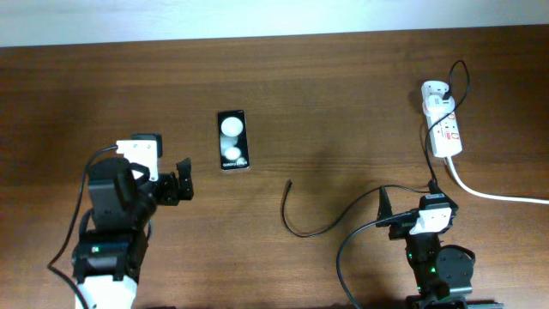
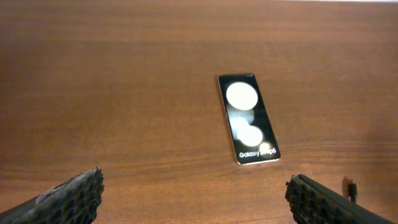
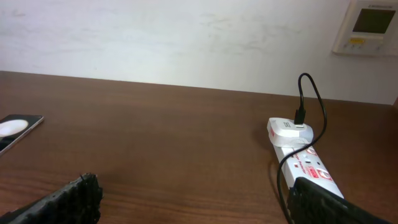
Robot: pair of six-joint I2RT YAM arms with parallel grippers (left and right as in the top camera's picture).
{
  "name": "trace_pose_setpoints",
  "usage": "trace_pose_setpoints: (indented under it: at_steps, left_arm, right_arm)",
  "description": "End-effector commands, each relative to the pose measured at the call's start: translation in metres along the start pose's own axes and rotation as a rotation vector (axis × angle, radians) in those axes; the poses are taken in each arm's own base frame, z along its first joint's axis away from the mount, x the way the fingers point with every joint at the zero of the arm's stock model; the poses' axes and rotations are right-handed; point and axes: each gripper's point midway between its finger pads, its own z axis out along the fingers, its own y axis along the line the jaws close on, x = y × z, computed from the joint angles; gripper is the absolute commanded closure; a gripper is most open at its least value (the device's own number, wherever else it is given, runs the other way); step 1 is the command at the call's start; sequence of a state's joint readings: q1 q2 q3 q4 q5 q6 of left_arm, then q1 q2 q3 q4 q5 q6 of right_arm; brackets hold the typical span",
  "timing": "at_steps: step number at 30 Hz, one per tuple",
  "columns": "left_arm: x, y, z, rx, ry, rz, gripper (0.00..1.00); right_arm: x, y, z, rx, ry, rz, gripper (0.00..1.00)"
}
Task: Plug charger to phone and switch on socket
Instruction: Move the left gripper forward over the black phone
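The phone lies flat on the table, screen up with two white spots; it also shows in the left wrist view and at the left edge of the right wrist view. The charger cable curls over the table, its free plug tip lying apart from the phone; its white adapter sits in the socket. My left gripper is open and empty, left of the phone. My right gripper is open and empty, in front of the socket.
The socket's thick white cord runs off to the right edge. A white wall with a small control panel stands behind the table's far edge. Bare wood lies between phone and socket.
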State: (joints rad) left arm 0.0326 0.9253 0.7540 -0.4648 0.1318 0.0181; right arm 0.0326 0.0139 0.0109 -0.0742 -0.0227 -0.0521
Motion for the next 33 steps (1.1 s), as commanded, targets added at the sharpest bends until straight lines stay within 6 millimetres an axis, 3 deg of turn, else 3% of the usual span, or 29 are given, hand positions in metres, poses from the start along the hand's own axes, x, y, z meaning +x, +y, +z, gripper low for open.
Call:
trace_pose_setpoints:
  at_steps: [1, 14, 22, 33]
  left_arm:
    - [-0.008, -0.001, -0.001, 0.011, -0.008, -0.008, 0.01]
    - [0.008, -0.001, -0.001, 0.012, 0.057, -0.019, 0.01]
    - [-0.002, -0.003, 0.003, 0.015, 0.076, -0.069, 0.01]
    - [-0.036, -0.063, 0.054, 0.125, 0.207, -0.108, 0.01]
  right_arm:
    - [0.003, 0.0, 0.0, 0.002, 0.005, 0.008, 0.01]
    - [0.003, 0.0, 0.0, 0.002, 0.005, 0.008, 0.01]
    - [0.003, 0.0, 0.0, 0.002, 0.005, 0.008, 0.01]
    - [0.003, 0.0, 0.0, 0.002, 0.005, 0.008, 0.01]
